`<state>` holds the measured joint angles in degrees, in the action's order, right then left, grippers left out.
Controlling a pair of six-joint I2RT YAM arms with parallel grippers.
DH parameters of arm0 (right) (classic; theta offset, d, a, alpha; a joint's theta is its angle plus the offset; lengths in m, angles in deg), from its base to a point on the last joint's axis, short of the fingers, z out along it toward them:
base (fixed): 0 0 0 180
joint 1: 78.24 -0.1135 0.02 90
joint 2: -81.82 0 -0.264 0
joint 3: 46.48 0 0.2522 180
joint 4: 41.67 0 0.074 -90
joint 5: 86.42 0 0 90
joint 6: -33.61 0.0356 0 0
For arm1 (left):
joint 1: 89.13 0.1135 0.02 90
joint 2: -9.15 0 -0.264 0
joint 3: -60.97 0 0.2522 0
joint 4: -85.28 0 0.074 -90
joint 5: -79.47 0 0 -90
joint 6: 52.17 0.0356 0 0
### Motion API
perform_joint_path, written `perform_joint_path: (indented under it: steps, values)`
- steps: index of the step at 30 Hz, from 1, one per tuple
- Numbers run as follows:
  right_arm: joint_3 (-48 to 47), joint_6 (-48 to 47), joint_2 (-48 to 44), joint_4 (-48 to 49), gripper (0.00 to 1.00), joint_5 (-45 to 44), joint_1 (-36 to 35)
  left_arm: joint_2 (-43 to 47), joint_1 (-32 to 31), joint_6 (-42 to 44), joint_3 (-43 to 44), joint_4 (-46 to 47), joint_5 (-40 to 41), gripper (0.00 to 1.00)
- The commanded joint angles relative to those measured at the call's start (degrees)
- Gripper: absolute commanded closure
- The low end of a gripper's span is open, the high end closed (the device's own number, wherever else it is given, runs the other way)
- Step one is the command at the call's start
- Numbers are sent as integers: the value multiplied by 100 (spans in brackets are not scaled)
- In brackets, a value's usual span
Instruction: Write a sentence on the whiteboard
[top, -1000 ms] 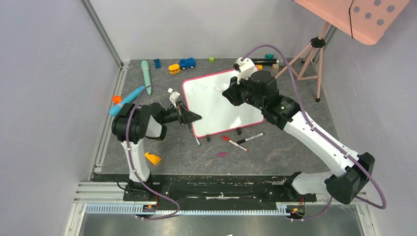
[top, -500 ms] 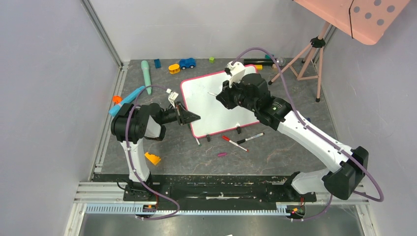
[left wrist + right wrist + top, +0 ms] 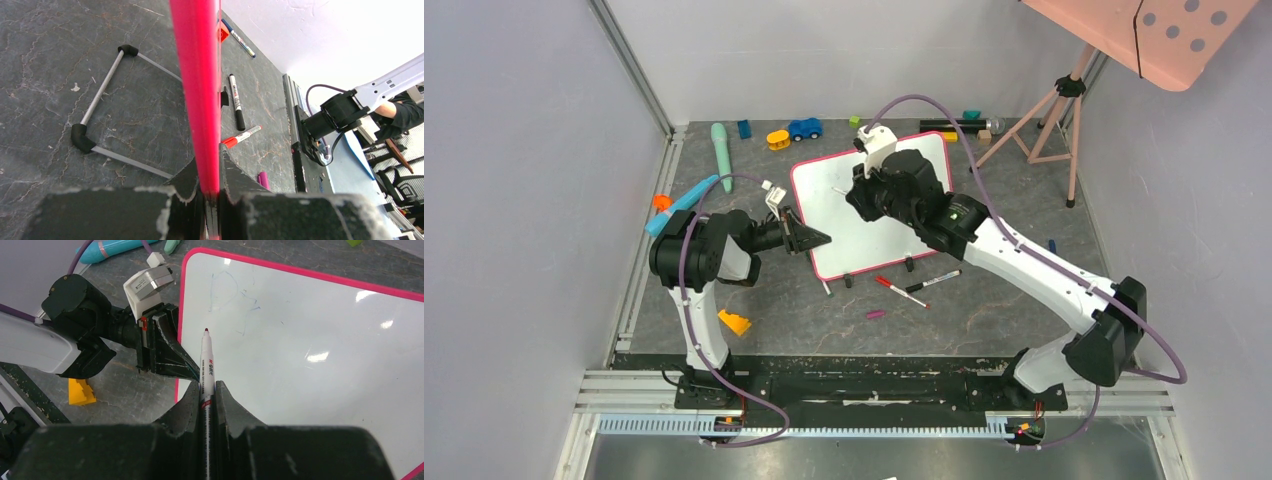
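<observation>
- My left jaws are clamped on the pink left frame of the whiteboard point(image 3: 879, 215), which stands propped on the surface.
- My right jaws grip a marker point(image 3: 206, 365), its tip at the board's upper left.
- Only faint strokes point(image 3: 232, 295) show there; I judge nearly all the writing remains.

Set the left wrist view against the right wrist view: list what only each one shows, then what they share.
Left wrist only: a grey wire frame with black corners, a black-capped marker, a red-capped marker and a small purple piece, the last three lying loose. Right wrist only: the white face of the whiteboard with faint blue scribbles, the marker gripped in the right tool, and a yellow block. Both: the board's pink-red frame, with the left tool clamped on its edge.
</observation>
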<state>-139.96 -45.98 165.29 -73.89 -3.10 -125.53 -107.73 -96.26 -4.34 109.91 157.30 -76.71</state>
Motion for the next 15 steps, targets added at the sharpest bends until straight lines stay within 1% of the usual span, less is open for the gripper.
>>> perform_joint_path:
  steps: [1,15]
  values:
    - [-426,-44,125,336,100,-337,-135,-260,195,883,-64,343,371,98]
    - [-775,-327,552,675,100,-666,-425,-301,191,858,-51,343,341,98]
